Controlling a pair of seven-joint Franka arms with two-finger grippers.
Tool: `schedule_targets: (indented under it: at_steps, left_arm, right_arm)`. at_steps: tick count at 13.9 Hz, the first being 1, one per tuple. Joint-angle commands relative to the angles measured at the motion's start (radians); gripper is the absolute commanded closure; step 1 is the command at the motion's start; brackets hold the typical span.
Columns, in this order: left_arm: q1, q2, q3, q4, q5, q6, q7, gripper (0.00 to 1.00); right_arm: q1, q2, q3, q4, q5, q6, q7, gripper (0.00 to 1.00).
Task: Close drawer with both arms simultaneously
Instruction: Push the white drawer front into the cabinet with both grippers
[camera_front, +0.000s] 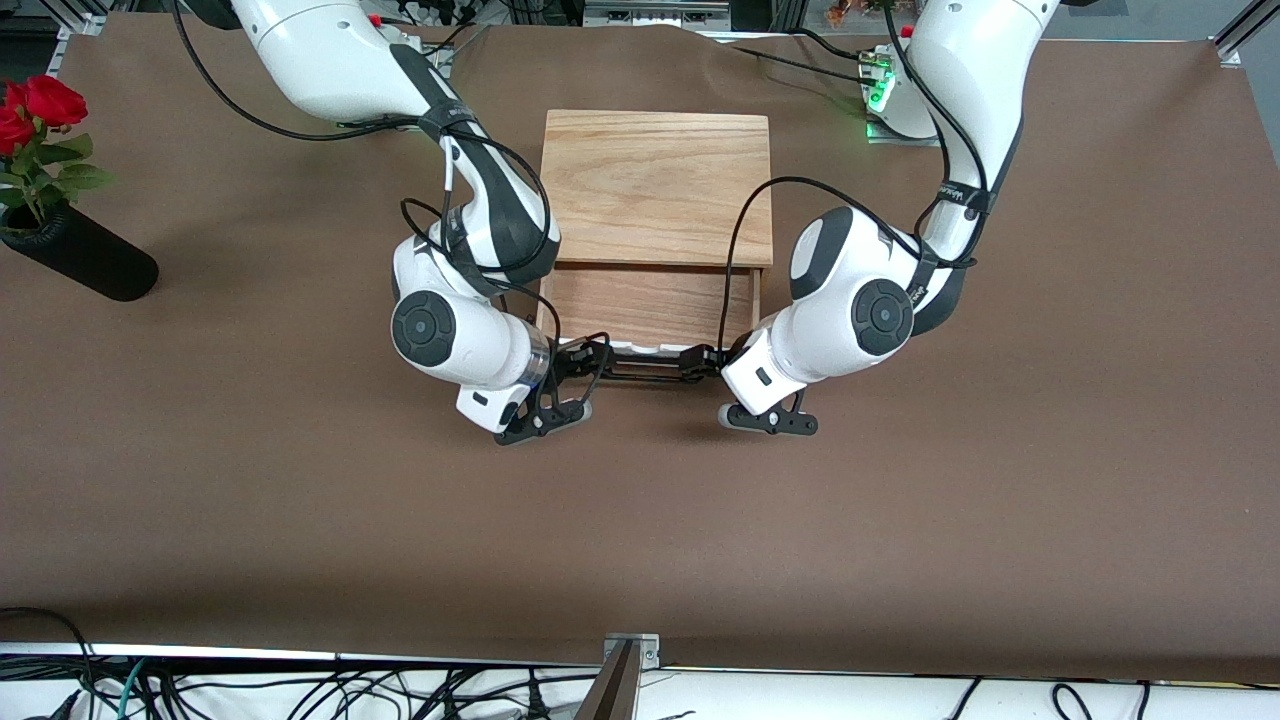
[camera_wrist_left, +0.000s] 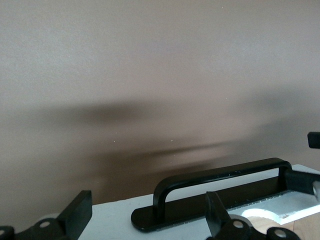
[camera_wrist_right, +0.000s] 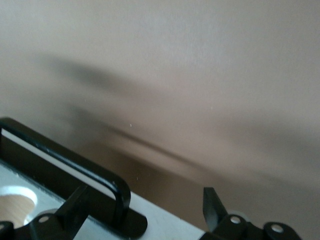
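Observation:
The drawer (camera_front: 650, 305) stands partly pulled out of the oak box (camera_front: 657, 185), toward the front camera. Its white front panel (camera_front: 645, 350) carries a thin black handle (camera_front: 645, 372). My right gripper (camera_front: 588, 355) is at the handle's end toward the right arm's side, and my left gripper (camera_front: 703, 360) is at the handle's other end. In the left wrist view my left gripper (camera_wrist_left: 147, 216) is open, its fingers astride the handle's foot (camera_wrist_left: 150, 217) on the panel (camera_wrist_left: 110, 220). In the right wrist view my right gripper (camera_wrist_right: 145, 211) is open astride the handle's end (camera_wrist_right: 117, 200).
A black vase (camera_front: 85, 260) with red roses (camera_front: 35, 110) lies toward the right arm's end of the table. A green-lit unit (camera_front: 880, 95) sits by the left arm's base. Brown cloth (camera_front: 640, 520) covers the table nearer the front camera.

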Motion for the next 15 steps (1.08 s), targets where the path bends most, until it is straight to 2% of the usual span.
schedule_targets:
  at_steps: [1,7,15]
  left_arm:
    - [-0.021,0.015,0.012,0.013,-0.029,-0.016,-0.006,0.00]
    - [-0.023,0.013,0.013,0.013,-0.014,-0.127,-0.002,0.00]
    - [-0.022,0.007,0.013,0.016,-0.012,-0.286,-0.003,0.00]
  right_arm:
    - [0.000,-0.005,0.004,0.003,0.022,-0.068,0.009,0.00]
    - [0.007,-0.007,0.006,0.003,0.048,-0.101,0.007,0.00]
    - [0.027,-0.011,0.016,0.003,0.052,-0.236,0.007,0.00]
